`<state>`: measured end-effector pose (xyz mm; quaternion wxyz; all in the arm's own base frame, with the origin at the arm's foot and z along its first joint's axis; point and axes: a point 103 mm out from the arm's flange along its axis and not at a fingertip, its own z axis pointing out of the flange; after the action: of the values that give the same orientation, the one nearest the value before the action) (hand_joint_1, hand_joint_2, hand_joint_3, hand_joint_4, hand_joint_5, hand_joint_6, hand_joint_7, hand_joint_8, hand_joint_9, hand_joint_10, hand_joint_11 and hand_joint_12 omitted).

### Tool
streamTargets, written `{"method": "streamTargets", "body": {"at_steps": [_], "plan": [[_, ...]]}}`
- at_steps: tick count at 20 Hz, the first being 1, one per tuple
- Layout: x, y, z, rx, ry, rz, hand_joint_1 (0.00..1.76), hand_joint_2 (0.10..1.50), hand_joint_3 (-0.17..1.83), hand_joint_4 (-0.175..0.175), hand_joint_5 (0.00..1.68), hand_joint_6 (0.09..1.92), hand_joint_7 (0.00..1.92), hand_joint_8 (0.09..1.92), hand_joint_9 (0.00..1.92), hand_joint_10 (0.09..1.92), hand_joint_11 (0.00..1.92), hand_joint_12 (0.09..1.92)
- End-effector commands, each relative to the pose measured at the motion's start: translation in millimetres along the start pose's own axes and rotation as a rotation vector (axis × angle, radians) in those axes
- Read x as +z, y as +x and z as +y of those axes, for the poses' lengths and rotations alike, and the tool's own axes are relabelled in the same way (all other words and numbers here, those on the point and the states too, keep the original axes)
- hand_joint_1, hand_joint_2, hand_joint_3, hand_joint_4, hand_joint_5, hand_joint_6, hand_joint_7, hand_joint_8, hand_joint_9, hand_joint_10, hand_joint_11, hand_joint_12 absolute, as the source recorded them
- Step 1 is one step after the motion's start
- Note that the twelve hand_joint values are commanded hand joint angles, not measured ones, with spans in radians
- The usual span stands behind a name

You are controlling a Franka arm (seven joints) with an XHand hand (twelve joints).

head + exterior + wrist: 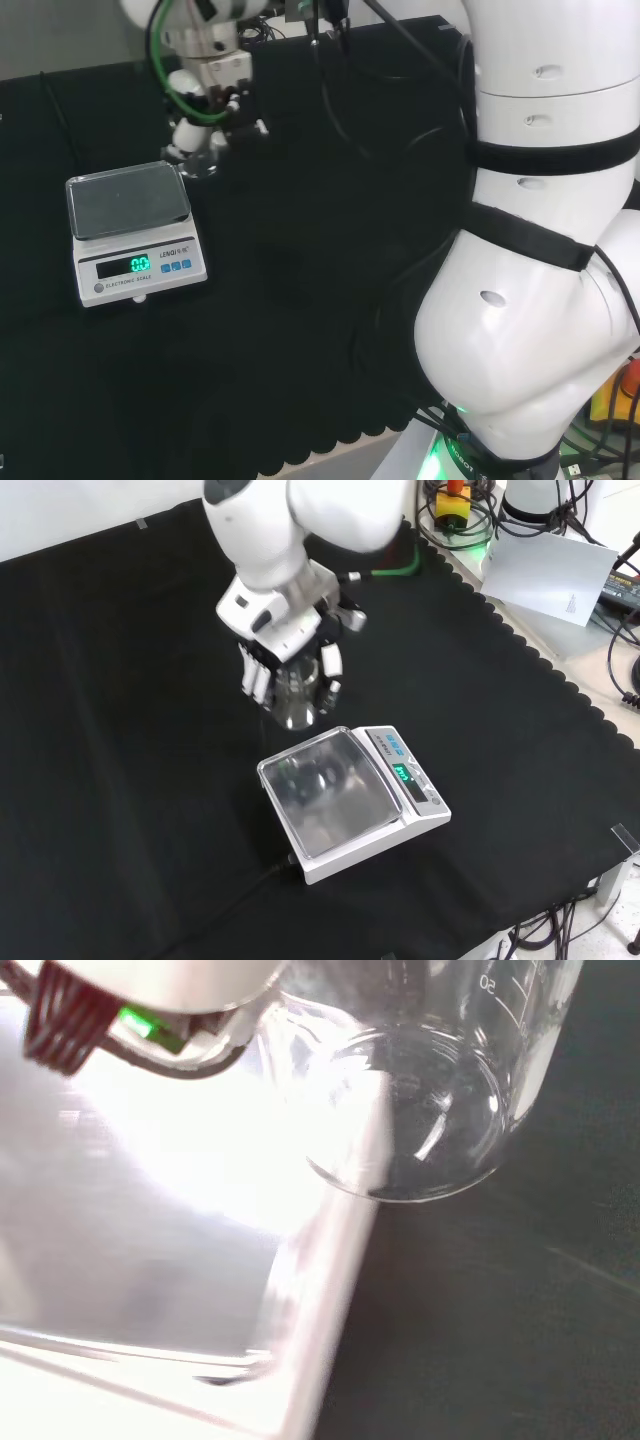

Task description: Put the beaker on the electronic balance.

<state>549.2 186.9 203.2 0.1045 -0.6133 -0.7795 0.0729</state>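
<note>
We see the robot hand (290, 670) with its fingers curled round the clear glass beaker (297, 702). The beaker is up off the black bench (120, 780), just beside the far edge of the balance (345, 800), not over its shiny pan yet. So we think picking up is done. Setting it on the pan is left.

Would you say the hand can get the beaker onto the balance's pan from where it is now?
Probably yes. The hand has its fingers curled round the beaker just beyond the balance, near the edge of its pan. The pan is bare and nothing stands between them.
</note>
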Motion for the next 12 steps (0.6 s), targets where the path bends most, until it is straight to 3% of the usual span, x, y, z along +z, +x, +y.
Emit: {"method": "streamTargets", "body": {"at_steps": [1,12], "plan": [[12.0,60.6,5.4,-0.086,0.029,-0.008,1.23,0.70,0.90,0.027,0.99,1.24,0.95,1.37,1.24,1.15,1.41,0.86],[29.4,87.5,26.1,-0.124,0.071,-0.051,1.23,0.70,0.90,0.027,0.99,1.24,0.96,1.37,1.25,1.15,1.41,0.86]]}}
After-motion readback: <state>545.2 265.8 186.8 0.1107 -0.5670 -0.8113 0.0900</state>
